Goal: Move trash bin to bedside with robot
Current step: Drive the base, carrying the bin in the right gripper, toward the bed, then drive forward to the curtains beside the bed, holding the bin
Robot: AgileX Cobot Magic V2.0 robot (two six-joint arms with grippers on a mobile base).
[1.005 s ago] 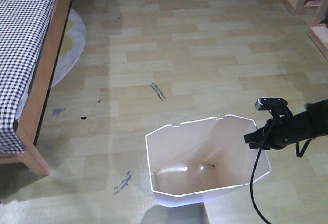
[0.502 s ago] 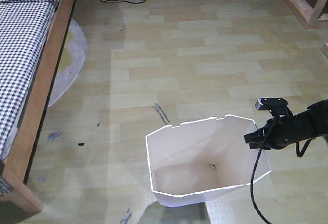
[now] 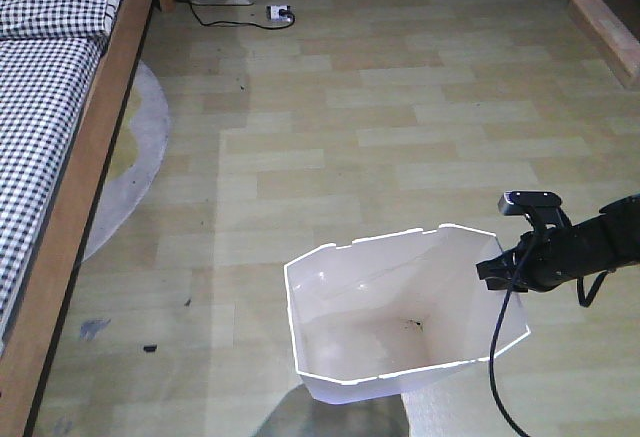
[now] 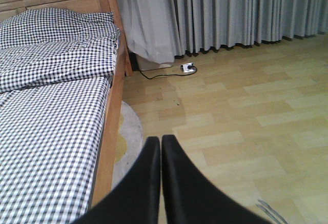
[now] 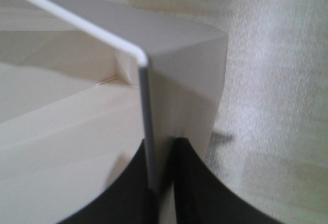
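Field note: the trash bin stands well apart from the bedside (checked bedding on it). The right gripper clamps the bin's rim wall; the left gripper is pinched together, holding nothing.

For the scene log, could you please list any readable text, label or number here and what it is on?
None can be read. The trash bin is plain white, the bedding shows only checks, and the power strip is too small to show any marking.

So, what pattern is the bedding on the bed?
The bedding is a black-and-white check, clearest in the left wrist view.
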